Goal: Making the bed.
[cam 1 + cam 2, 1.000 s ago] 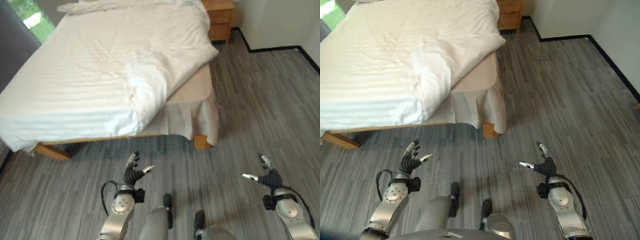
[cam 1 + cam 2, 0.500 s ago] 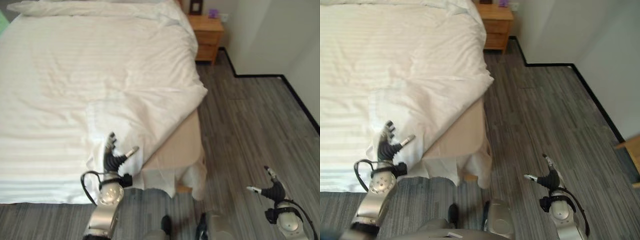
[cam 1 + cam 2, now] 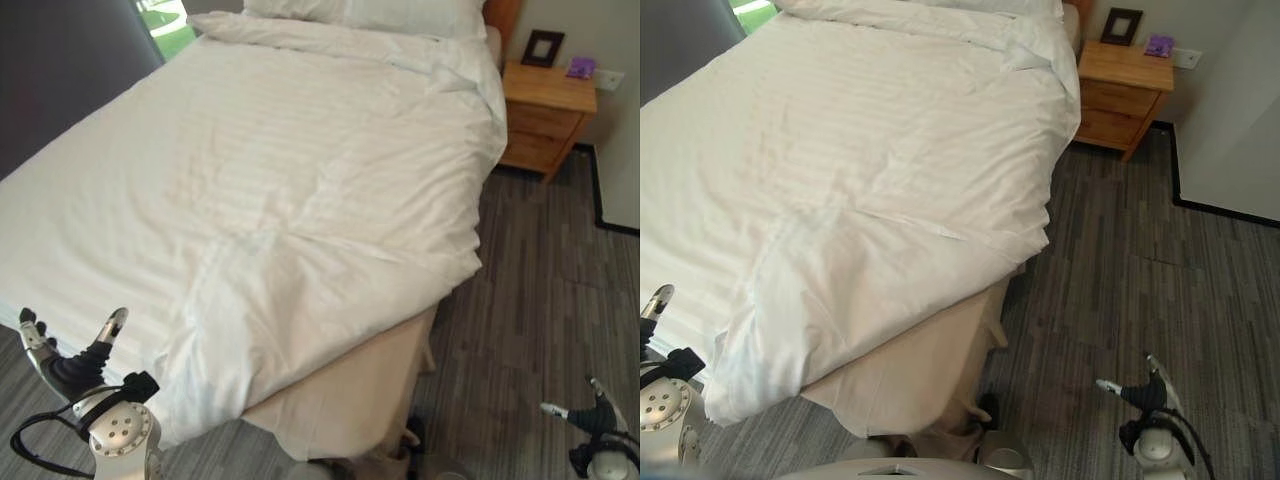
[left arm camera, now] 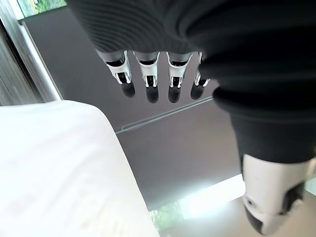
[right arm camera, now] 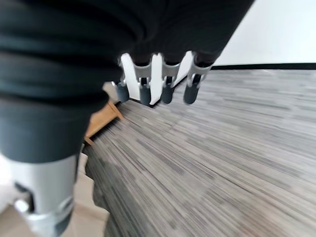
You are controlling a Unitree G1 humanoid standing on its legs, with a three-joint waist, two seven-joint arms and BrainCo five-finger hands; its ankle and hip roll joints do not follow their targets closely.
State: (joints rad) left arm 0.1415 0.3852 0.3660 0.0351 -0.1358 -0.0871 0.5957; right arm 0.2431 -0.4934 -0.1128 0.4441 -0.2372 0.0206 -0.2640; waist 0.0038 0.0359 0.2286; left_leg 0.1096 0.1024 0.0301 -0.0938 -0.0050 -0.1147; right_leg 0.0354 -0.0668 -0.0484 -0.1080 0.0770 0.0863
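A white striped duvet [image 3: 260, 190] covers the bed, rumpled and folded over itself at the near corner [image 3: 300, 330], where the beige bed skirt [image 3: 350, 400] shows beneath. White pillows [image 3: 360, 15] lie at the head. My left hand [image 3: 75, 365] is open at the lower left, just off the duvet's near edge [image 4: 54, 163], holding nothing. My right hand [image 3: 590, 415] is open low at the right, above the grey floor and clear of the bed; its fingers [image 5: 163, 89] hang straight.
A wooden nightstand [image 3: 545, 110] with a small frame stands beside the head of the bed. Grey plank floor [image 3: 1140, 290] runs along the bed's right side to a white wall with a black skirting. A dark panel [image 3: 60, 70] flanks the bed's left.
The camera has swung so the bed now fills the picture. My left hand rose and is now at the lower left; my right hand sits lower at the right.
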